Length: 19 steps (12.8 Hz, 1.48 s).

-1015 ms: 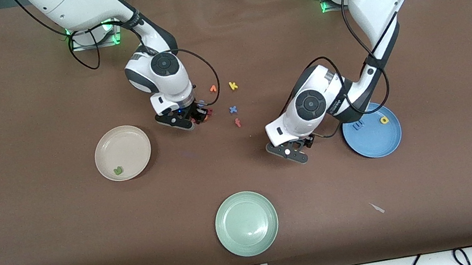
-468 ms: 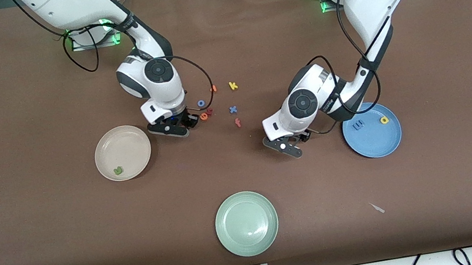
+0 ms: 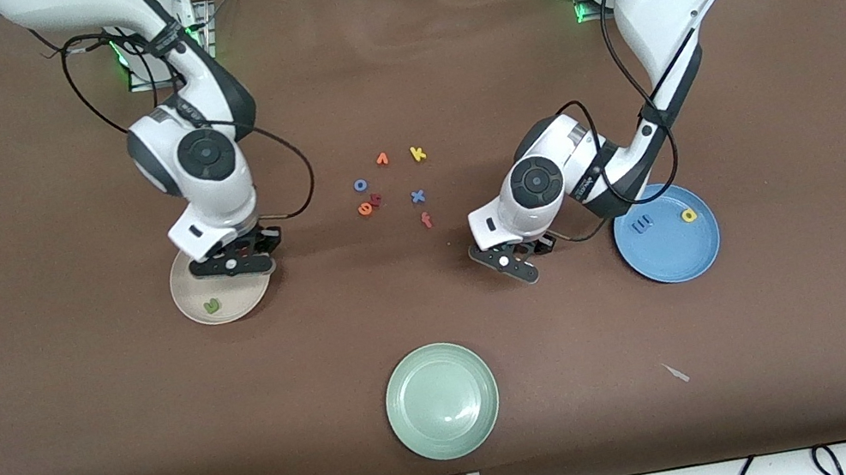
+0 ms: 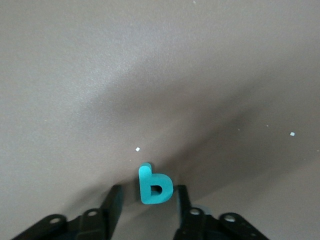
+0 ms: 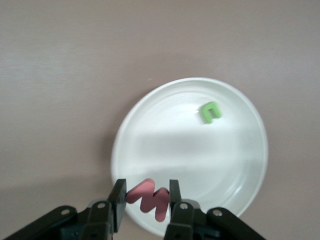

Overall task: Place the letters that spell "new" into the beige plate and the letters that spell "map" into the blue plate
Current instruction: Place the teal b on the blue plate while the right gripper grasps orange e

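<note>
My right gripper (image 3: 239,257) hangs over the rim of the beige plate (image 3: 241,294), shut on the red "w" (image 5: 150,197). The green "n" (image 3: 212,307) lies in that plate. The orange "e" (image 3: 365,209) lies on the table among the loose letters. My left gripper (image 3: 520,255) is down at the table between those letters and the blue plate (image 3: 670,255). Its fingers (image 4: 116,197) stand on either side of the teal "a" (image 4: 154,187), with a gap still showing. The blue "m" (image 3: 643,223) and yellow "p" (image 3: 688,215) lie in the blue plate.
Loose letters lie mid-table: a blue "o" (image 3: 360,185), an orange "v" (image 3: 381,159), a yellow "k" (image 3: 418,154), a blue "x" (image 3: 418,197) and a red "f" (image 3: 426,220). A pale green plate (image 3: 441,400) sits nearest the front camera.
My right arm carried the red "w" from the letter cluster to over the beige plate. My left gripper shifted slightly and its fingers narrowed round the teal "a".
</note>
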Tool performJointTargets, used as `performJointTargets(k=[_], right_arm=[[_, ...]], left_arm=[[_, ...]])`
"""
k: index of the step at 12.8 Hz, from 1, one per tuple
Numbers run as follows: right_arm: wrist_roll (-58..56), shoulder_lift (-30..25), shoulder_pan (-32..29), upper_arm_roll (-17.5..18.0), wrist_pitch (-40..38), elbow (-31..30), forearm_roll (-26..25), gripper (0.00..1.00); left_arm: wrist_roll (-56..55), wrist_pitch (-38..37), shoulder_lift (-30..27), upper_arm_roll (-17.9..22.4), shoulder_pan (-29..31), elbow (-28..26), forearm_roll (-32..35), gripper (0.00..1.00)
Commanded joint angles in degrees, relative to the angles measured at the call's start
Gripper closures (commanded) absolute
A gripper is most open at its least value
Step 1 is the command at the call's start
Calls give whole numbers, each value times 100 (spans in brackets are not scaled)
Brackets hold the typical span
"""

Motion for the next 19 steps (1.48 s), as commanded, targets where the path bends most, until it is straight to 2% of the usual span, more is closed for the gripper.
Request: performJointTargets(k=[1, 3, 4, 6, 9, 10, 13, 16, 18, 19], right_arm=[[-361, -52, -73, -118, 53, -166, 99, 73], [-248, -8, -74, -109, 123, -166, 125, 43], [-108, 19, -74, -109, 141, -166, 221, 37], [43, 28, -65, 5, 185, -157, 441, 36], [130, 19, -4, 75, 202, -113, 555, 33], [261, 36, 75, 110, 237, -96, 773, 33], [446, 247, 391, 154, 720, -17, 1950, 33], [1306, 685, 655, 347, 879, 325, 1848, 33], [1999, 1010, 927, 357, 879, 650, 1533, 33], [2247, 1108, 1015, 357, 905, 687, 1340, 33]], left_arm=[[12, 100, -8, 30, 7, -5, 129, 81], [12, 74, -35, 22, 43, -5, 129, 92], [38, 47, -61, 21, 69, 13, 129, 98], [134, -337, -289, 4, 235, 48, 129, 98], [941, -1225, -859, -40, 691, 75, -186, 96], [1414, -1454, -965, -40, 867, 75, -196, 96], [3206, -1798, -1089, -49, 1631, 31, -205, 93], [3914, -1773, -984, -40, 2090, -197, -292, 90], [3906, -1720, -966, -31, 2169, -373, -266, 88], [3914, -1711, -975, -31, 2213, -382, -231, 83]])
